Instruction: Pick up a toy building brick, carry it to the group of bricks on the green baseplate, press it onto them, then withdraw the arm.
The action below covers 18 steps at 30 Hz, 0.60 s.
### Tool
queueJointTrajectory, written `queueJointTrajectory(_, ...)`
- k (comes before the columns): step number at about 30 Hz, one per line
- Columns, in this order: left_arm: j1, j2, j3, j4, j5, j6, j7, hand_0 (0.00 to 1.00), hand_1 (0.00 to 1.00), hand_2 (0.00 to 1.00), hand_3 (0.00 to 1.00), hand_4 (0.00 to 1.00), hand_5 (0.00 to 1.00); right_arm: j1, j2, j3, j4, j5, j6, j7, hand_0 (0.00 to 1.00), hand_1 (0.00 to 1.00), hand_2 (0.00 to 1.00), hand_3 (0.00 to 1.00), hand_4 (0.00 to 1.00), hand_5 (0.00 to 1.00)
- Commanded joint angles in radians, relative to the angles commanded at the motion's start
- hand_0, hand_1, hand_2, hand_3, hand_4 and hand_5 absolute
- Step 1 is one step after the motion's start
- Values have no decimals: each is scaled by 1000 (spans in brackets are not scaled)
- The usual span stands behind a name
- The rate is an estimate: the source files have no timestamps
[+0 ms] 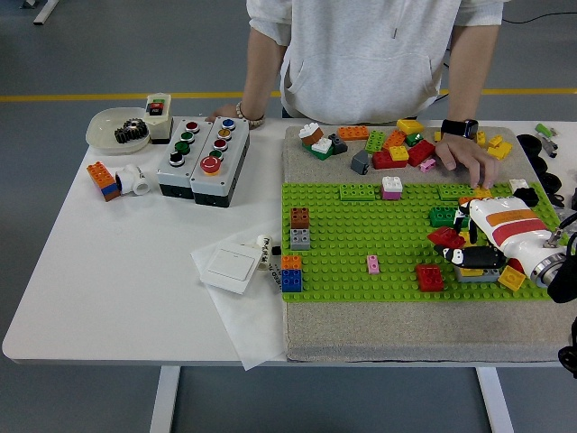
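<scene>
The green baseplate (361, 239) lies on a grey mat at the table's right half. Scattered on it are a brown-and-grey stack (299, 227), an orange-and-blue stack (291, 272), a small pink brick (373, 263) and a red brick (429, 277). My right hand (453, 246), with a white and orange shell, reaches in low from the right edge over the plate's right side. Its black fingers are curled on a small red brick (444, 237), held just above the studs. Yellow, grey and red bricks (512, 277) lie partly hidden under the hand. The left arm is out of sight.
A person stands at the far side, one hand (469, 159) resting on the loose brick pile (397, 149), the other (230, 113) by the button boxes (203, 161). A white switch (227, 266) on paper, a bowl holding a gear (122, 131) and an orange-blue brick (105, 179) sit to the left.
</scene>
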Motion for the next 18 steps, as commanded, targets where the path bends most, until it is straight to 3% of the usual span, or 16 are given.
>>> queueJointTrajectory(6, 6, -1, -4, -1, 8, -1, 3, 755, 744, 733, 586, 615, 645, -21, -7, 30, -4, -30, -6, 80, 25, 181, 309, 395, 785, 442)
queueJointTrajectory(9, 8, -1, -7, -1, 14, -2, 4, 754, 744, 735, 586, 612, 641, -27, -17, 57, -18, -38, 20, 142, 26, 185, 309, 400, 780, 453)
queueJointTrajectory(18, 11, -2, -10, -1, 20, -3, 7, 754, 743, 732, 586, 613, 644, -25, -27, 67, -69, -49, 44, 195, 55, 193, 317, 403, 771, 462)
